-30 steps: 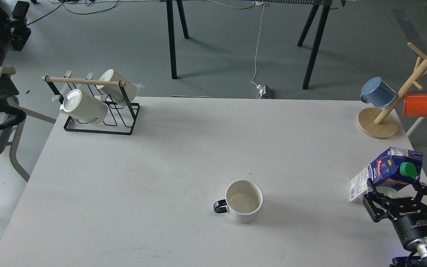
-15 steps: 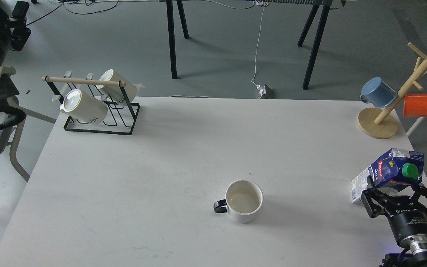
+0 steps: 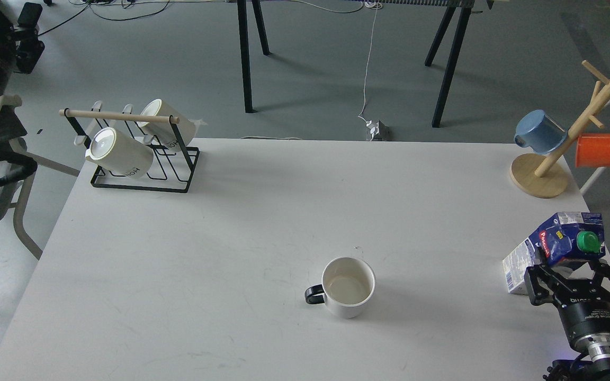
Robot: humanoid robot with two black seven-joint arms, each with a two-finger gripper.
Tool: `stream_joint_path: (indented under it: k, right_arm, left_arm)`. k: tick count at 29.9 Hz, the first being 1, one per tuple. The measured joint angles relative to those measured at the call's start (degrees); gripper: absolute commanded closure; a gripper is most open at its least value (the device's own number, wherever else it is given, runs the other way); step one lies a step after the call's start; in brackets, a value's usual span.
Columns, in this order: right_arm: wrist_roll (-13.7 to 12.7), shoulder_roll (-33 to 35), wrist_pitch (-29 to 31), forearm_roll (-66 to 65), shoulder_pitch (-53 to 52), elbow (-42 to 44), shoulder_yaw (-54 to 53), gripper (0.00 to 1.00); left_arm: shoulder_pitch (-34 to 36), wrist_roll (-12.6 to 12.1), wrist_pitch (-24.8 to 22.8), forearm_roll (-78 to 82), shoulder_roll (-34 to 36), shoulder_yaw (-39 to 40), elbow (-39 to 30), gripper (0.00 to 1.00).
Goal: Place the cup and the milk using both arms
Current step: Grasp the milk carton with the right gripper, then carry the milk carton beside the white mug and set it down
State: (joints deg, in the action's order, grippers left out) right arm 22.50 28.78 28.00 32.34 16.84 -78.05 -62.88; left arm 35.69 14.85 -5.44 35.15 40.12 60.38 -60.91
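Note:
The white cup (image 3: 348, 286) with a black handle stands upright and empty at the table's front middle, with no gripper near it. The blue milk carton (image 3: 559, 241) with a green cap stands at the table's right edge. My right gripper (image 3: 577, 272) comes in from the bottom right with a finger on each side of the carton and appears closed on it. My left arm is drawn back off the table at the top left. Its gripper (image 3: 24, 32) is dark, and its fingers cannot be told apart.
A black wire rack (image 3: 141, 180) holding two white mugs stands at the table's back left. A wooden mug tree (image 3: 540, 177) with a blue and an orange cup stands at the back right. Black table legs and cables are on the floor beyond the table.
The right gripper and the milk carton have shifted slightly to the right together, and the carton has turned a little. The cup and the left arm have not moved.

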Motion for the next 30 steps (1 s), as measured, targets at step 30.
stream_joint_path:
  k: [30]
  right_arm:
    - [-0.4,-20.1,0.0,-22.6,-0.8,-6.8,12.1,0.53]
  left_arm:
    - [-1.0,0.0,0.0,0.0,1.6,0.0,0.0,0.00]
